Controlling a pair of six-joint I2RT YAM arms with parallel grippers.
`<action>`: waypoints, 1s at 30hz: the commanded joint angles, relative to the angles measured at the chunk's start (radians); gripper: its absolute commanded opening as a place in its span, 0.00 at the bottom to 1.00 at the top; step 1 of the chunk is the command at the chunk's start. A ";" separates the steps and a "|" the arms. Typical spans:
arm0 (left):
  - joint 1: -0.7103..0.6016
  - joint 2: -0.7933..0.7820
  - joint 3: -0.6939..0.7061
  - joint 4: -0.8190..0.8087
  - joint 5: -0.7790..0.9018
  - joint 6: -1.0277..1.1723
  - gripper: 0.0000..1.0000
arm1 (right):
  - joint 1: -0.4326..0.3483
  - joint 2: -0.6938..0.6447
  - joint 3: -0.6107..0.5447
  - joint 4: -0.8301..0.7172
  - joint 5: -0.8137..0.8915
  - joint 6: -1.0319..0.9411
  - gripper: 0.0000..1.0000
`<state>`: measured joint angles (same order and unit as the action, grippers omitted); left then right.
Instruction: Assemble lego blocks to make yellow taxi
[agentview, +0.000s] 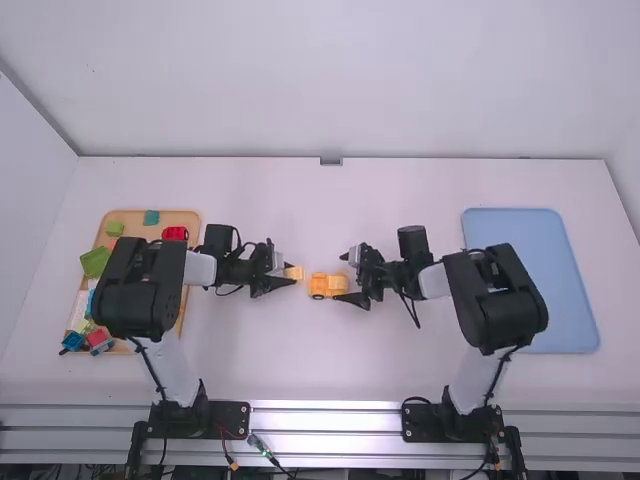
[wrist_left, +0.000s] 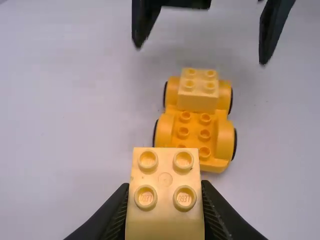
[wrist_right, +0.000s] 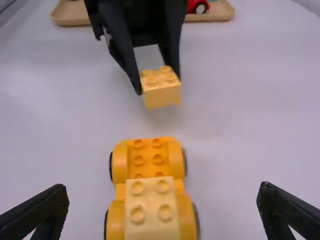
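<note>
Wheeled yellow chassis (agentview: 319, 286): on the white table (agentview: 300, 370), well apart from its far edge; open space separates it from the held brick (wrist_left: 165, 215). Left gripper (agentview: 289, 274): jaws clamped on that square, studded brick. Right gripper (agentview: 348, 278): jaws spread wide around the chassis end bearing a seated plastic brick (wrist_left: 198, 97). Wooden tray (agentview: 187, 217): left side. Blue tray (agentview: 577, 325): right side.
</note>
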<state>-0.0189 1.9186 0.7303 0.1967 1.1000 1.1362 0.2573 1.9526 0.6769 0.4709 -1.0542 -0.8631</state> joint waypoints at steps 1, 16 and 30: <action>-0.030 0.013 0.012 0.002 0.026 0.004 0.32 | 0.016 0.048 0.020 0.021 -0.018 0.010 1.00; -0.187 0.013 0.070 -0.048 -0.125 -0.071 0.27 | 0.047 0.169 0.080 0.042 0.009 0.026 0.92; -0.206 0.013 0.100 -0.110 -0.146 -0.017 0.28 | 0.047 0.169 0.063 0.041 0.062 0.023 0.64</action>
<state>-0.2214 1.9190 0.8295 0.0921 0.9546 1.0874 0.3038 2.1094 0.7410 0.5159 -0.9916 -0.8406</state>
